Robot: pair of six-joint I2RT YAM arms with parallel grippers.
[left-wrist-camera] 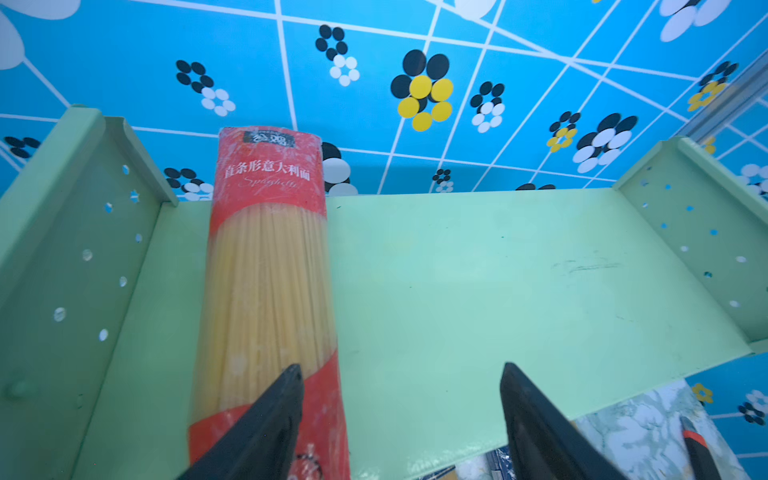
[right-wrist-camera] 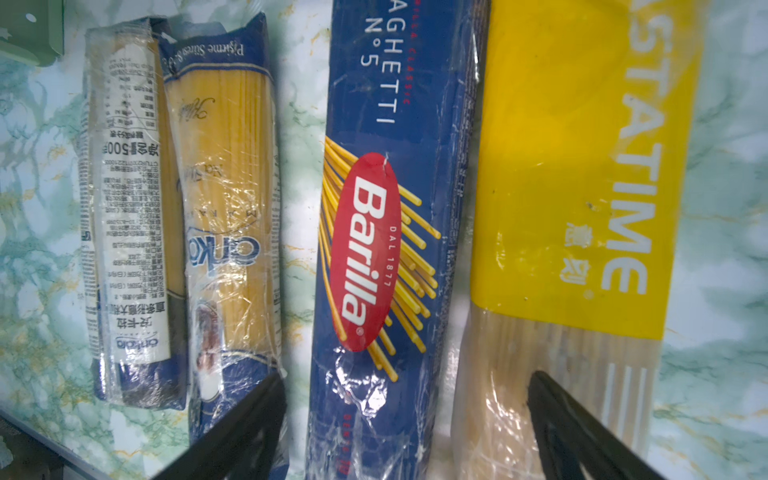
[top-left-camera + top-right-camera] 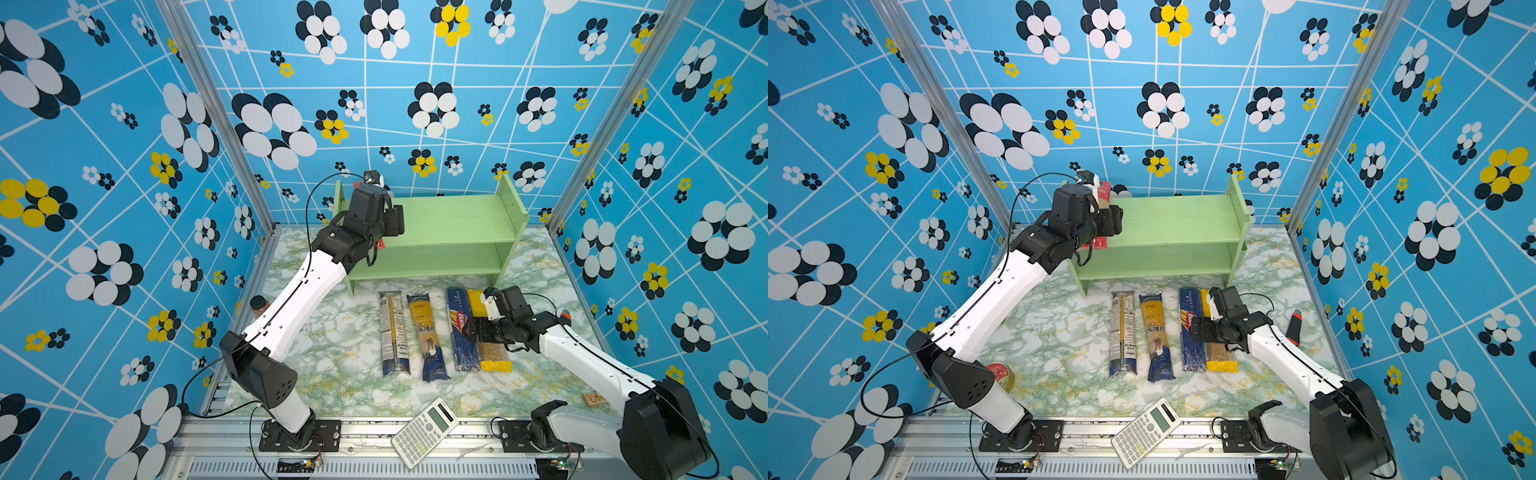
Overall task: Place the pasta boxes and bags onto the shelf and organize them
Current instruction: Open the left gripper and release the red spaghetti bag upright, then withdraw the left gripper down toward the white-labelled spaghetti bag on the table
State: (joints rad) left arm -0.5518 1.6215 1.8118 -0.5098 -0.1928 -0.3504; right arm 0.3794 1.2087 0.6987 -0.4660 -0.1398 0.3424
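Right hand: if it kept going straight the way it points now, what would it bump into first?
Most likely the Barilla box, centred between the open fingers of the right hand in its wrist view. One finger is over the yellow bag and might touch that too; depth is unclear.

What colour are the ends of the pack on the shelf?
Red; the pack shows best in left wrist view.

The top board of the light-green wooden shelf [image 1: 498, 270] is bare from the red-ended clear spaghetti bag [image 1: 268, 249] at its left end to the far side panel. On the green marble table [image 3: 332, 345], four long pasta packs [image 3: 428, 332] lie close together in a row. The table left of them is open.
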